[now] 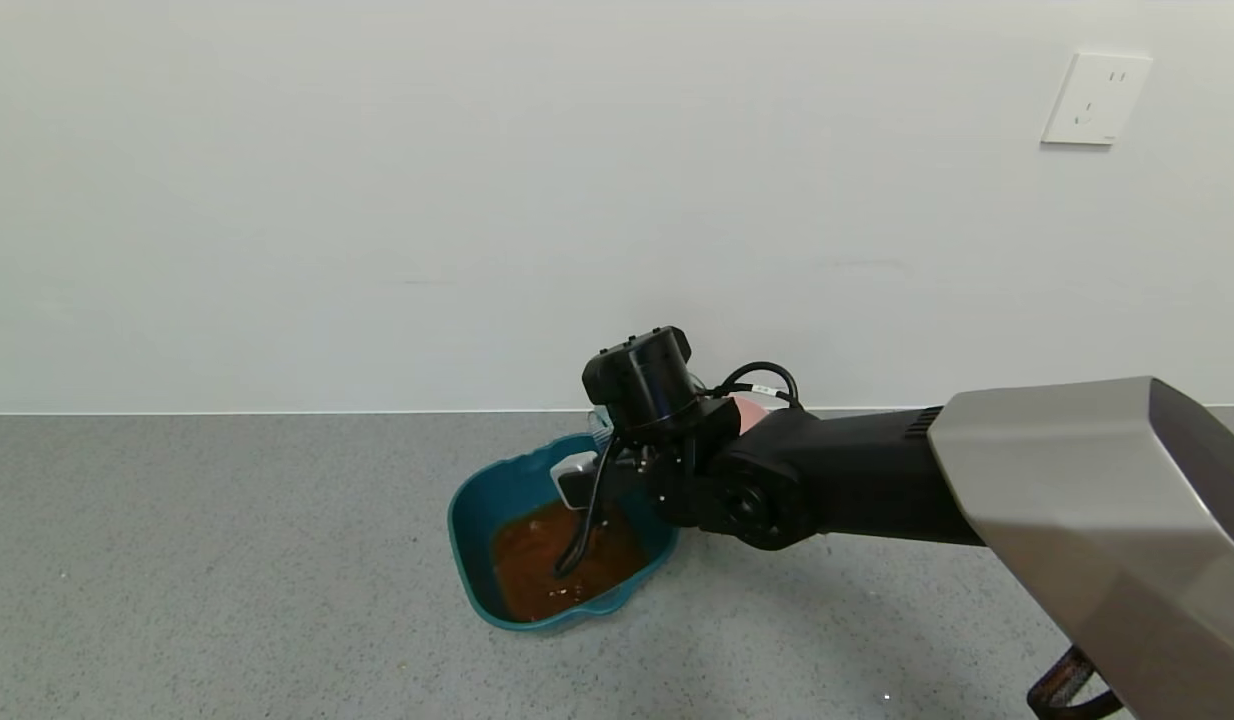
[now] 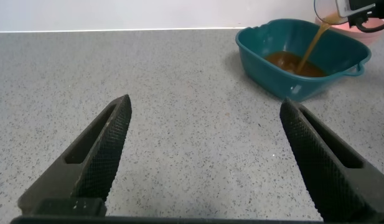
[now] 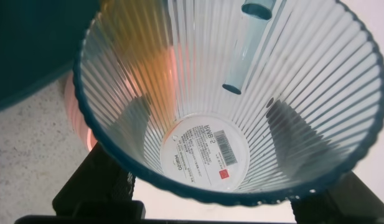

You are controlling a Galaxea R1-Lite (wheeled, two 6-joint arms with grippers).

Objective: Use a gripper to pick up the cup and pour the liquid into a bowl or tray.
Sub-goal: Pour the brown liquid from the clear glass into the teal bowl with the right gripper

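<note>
My right gripper (image 1: 602, 470) is shut on the cup (image 1: 600, 428) and holds it tipped over the far rim of the teal basin (image 1: 467, 500). The gripper hides most of the cup in the head view. In the left wrist view a thin stream of reddish-brown liquid (image 2: 313, 43) runs from the cup (image 2: 328, 14) into the basin (image 2: 260, 59), where a brown pool (image 2: 294, 62) lies. In the right wrist view the ribbed cup (image 3: 204, 149) looks nearly empty between the fingers (image 3: 98, 180). My left gripper (image 2: 205, 102) is open and empty over the grey counter, well apart from the basin.
A pink bowl (image 2: 372, 34) stands just behind the basin, by the wall; its edge shows behind my right wrist (image 1: 749, 410). The speckled grey counter (image 1: 227, 560) ends at a white wall with a socket (image 1: 1095, 98).
</note>
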